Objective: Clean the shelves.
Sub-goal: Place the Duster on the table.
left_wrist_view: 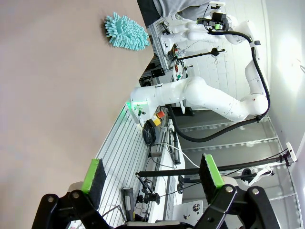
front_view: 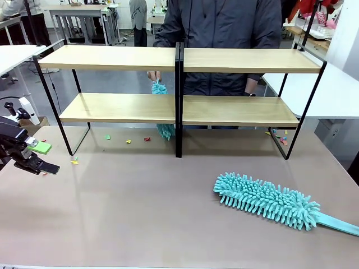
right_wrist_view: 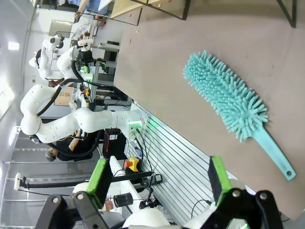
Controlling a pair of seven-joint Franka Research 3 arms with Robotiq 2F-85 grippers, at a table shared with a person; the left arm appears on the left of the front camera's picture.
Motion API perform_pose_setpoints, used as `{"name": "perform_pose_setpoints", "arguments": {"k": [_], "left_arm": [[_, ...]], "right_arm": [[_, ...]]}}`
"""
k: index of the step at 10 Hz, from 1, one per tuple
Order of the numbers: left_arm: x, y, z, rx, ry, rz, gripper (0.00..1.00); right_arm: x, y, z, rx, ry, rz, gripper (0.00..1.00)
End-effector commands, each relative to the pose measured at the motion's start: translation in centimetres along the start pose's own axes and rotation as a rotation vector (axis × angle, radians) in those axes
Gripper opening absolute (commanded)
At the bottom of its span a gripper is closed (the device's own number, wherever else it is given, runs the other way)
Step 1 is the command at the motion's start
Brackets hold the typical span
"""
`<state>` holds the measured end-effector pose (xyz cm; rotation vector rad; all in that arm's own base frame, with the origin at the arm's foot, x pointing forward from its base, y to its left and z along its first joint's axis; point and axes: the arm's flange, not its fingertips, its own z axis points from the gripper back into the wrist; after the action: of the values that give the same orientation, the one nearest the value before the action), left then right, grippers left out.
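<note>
1. Teal microfibre duster (front_view: 268,200) lies flat on the greyish-brown tabletop (front_view: 140,213), toward the robot's right, its fluffy head pointing at the shelves (front_view: 179,106) and its flat handle (front_view: 339,225) running off toward the near right edge; nothing touches it.
2. The shelves stand at the far side of the table, two tiers of light wood on a black frame with a central upright; small coloured scraps (front_view: 128,140) lie on the tabletop under the lower boards.
3. Behind the rack the person's hand (front_view: 153,75) holds a second teal duster (front_view: 163,115) hanging between the tiers just left of the upright.
4. The left gripper (front_view: 39,157) hovers low at the table's left edge, jaws apart and empty; in the right wrist view the right gripper (right_wrist_view: 159,183) also stands wide open with nothing between the pads, the duster ahead of it.
5. Risks, as I judge them: the flat handle sits flush on the table, so a pinch could slip or scrape; the soft head would squash and twist in a grip; a swing toward the rack could knock the thin frame or meet the person's hand working there.
</note>
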<state>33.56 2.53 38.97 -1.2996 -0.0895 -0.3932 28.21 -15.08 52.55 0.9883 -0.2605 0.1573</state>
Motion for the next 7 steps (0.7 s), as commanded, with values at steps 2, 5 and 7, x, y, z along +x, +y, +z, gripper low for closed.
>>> {"name": "perform_pose_setpoints", "arguments": {"k": [2, 5, 7], "left_arm": [[0.08, -0.12, -0.15, -0.023, -0.016, -0.008, 1.0], [0.08, -0.12, -0.15, -0.023, -0.016, -0.008, 1.0], [0.08, -0.12, -0.15, -0.023, -0.016, -0.008, 1.0]], "right_arm": [[-0.14, -0.03, -0.08, -0.016, 0.005, 0.013, 1.0], [-0.14, -0.03, -0.08, -0.016, 0.005, 0.013, 1.0], [-0.14, -0.03, -0.08, -0.016, 0.005, 0.013, 1.0]]}}
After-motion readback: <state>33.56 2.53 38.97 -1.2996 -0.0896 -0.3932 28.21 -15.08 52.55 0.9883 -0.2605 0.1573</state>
